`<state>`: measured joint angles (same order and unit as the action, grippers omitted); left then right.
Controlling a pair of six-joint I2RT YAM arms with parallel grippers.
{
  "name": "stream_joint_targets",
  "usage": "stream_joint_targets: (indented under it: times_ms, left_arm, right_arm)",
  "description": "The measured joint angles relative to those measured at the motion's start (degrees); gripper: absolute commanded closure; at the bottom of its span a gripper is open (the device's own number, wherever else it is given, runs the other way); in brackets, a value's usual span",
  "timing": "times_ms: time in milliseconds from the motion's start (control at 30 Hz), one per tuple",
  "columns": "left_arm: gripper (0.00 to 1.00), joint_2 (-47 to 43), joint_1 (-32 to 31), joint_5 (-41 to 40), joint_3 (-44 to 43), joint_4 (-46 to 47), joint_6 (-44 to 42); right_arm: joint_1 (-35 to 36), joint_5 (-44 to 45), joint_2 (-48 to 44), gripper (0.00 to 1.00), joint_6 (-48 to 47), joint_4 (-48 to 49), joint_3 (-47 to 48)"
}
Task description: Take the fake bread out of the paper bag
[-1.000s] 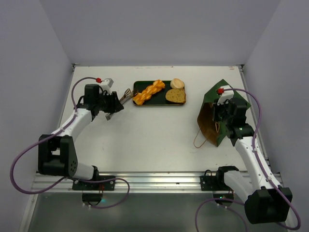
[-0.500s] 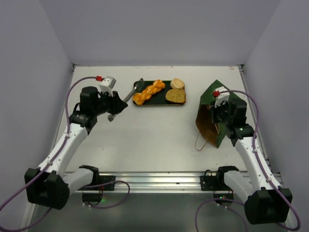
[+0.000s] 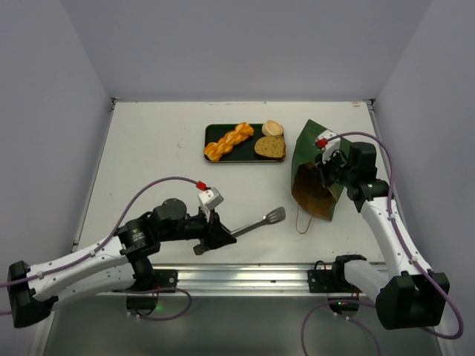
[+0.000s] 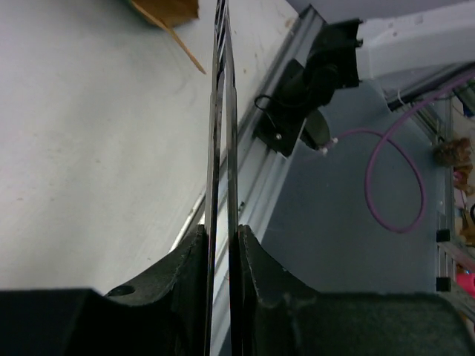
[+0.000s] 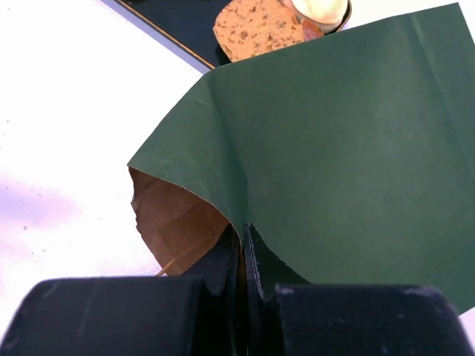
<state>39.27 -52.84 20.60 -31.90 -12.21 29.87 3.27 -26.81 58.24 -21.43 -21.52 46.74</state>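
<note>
The paper bag (image 3: 312,174), dark green outside and brown inside, lies tilted at the right with its mouth toward the front left. My right gripper (image 3: 327,166) is shut on the bag's upper rim; in the right wrist view the fingers (image 5: 243,241) pinch the green paper bag (image 5: 334,148). Only brown paper shows inside, and the bag's depth is hidden. Fake bread lies on the tray: a braided loaf (image 3: 228,141), a toast slice (image 3: 270,147) and a bun (image 3: 272,127). My left gripper (image 3: 215,236) is shut on metal tongs (image 3: 260,222), whose tips point at the bag's mouth.
The flat dark green tray (image 3: 245,127) sits at the back centre, just left of the bag. The bag's twine handle (image 3: 300,221) trails on the table. The aluminium rail (image 3: 245,278) runs along the front edge, close under the left gripper.
My left arm swung from beside the tray down to the front of the table, carrying the tongs. My right gripper shifted left and tipped the bag further over.
</note>
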Motion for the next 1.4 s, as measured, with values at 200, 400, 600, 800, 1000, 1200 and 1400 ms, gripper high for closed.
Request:
stream_joint_targets:
  times_ms: [200,400,600,800,1000,1200,1400]
  left_arm:
    - [0.73,13.62,-19.91,-14.93,-2.05,1.88,2.12]
    - [0.66,27.36,-23.32,-25.68,-9.29,3.02,-0.81]
    - [0.61,36.33,-23.47,-32.46,-18.01,6.88,-6.75]
    - [0.58,44.68,-23.47,-36.7,-25.46,8.15,-11.32]
    - [0.55,50.56,-23.04,-39.67,-29.75,6.6,-14.05]
    - [0.54,52.96,-21.0,-40.13,-31.95,6.32,-15.28]
    - [0.53,55.3,-19.39,-39.87,-35.12,5.03,-16.2]
  right_arm:
    - [-0.02,0.13,1.77,0.99,0.74,0.04,0.24]
    - [-0.02,0.17,1.66,0.98,1.01,0.15,0.22]
    - [-0.02,0.22,0.13,0.98,1.14,0.68,-0.92]
    - [-0.02,0.2,-0.31,0.98,1.49,1.01,-1.33]
    - [-0.02,0.13,-1.05,0.97,1.95,1.49,-1.86]
    - [-0.02,0.04,-1.44,0.97,2.23,1.81,-2.05]
    - [-0.02,0.02,-1.77,0.97,2.32,1.84,-2.1]
